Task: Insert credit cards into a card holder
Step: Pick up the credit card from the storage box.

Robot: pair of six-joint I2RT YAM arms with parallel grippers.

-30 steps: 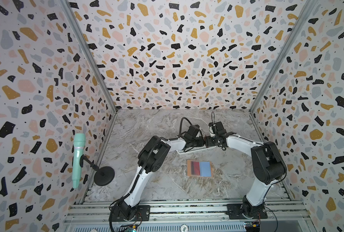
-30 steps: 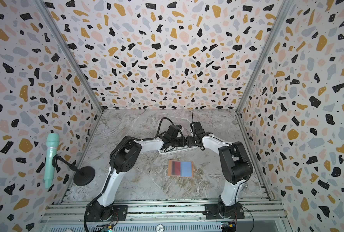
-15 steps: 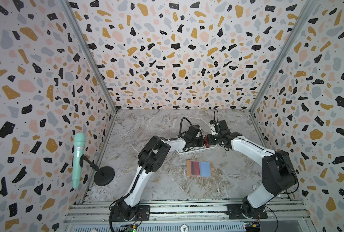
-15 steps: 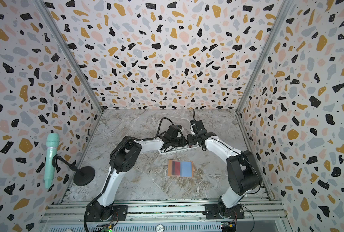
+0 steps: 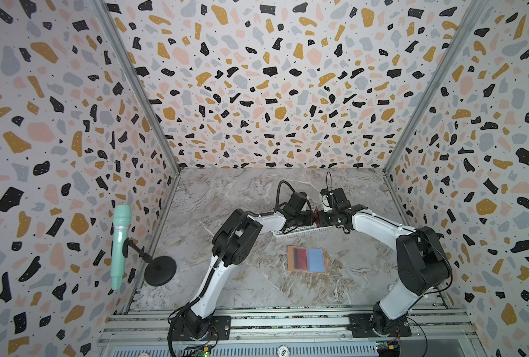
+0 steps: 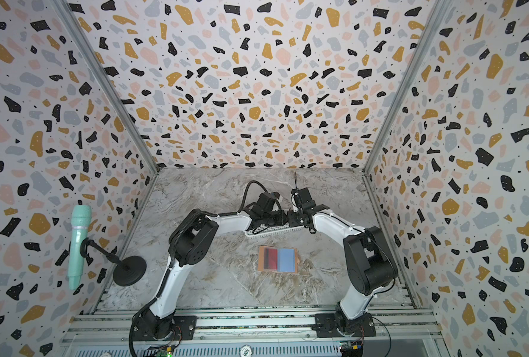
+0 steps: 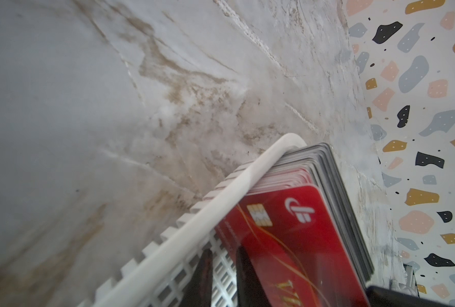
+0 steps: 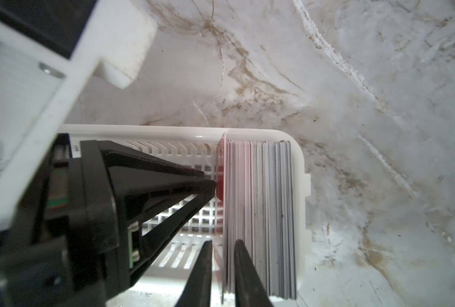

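A white slotted basket [image 5: 297, 231] at mid-table holds an upright stack of credit cards [image 8: 261, 212], red ones in front and grey behind. The front card [image 7: 295, 234] is red with gold lettering. My left gripper [image 7: 224, 251] is shut inside the basket, and its fingertips [image 8: 210, 183] press on that card's face. My right gripper [image 8: 223, 243] comes down from above, shut on the front card's top edge. In both top views the card holder [image 5: 317, 259] [image 6: 288, 259] lies open nearer the front, pale blue inside, with a red card [image 5: 300, 258] in its left half.
A mint-green microphone [image 5: 119, 244] on a black round-based stand [image 5: 160, 270] stands by the left wall. Terrazzo-patterned walls close in three sides. A metal rail [image 5: 288, 321] carrying both arm bases runs along the front edge.
My right gripper has closed from wide open onto the front card's edge, and the right arm's elbow has swung out to the right. The left arm has not moved.
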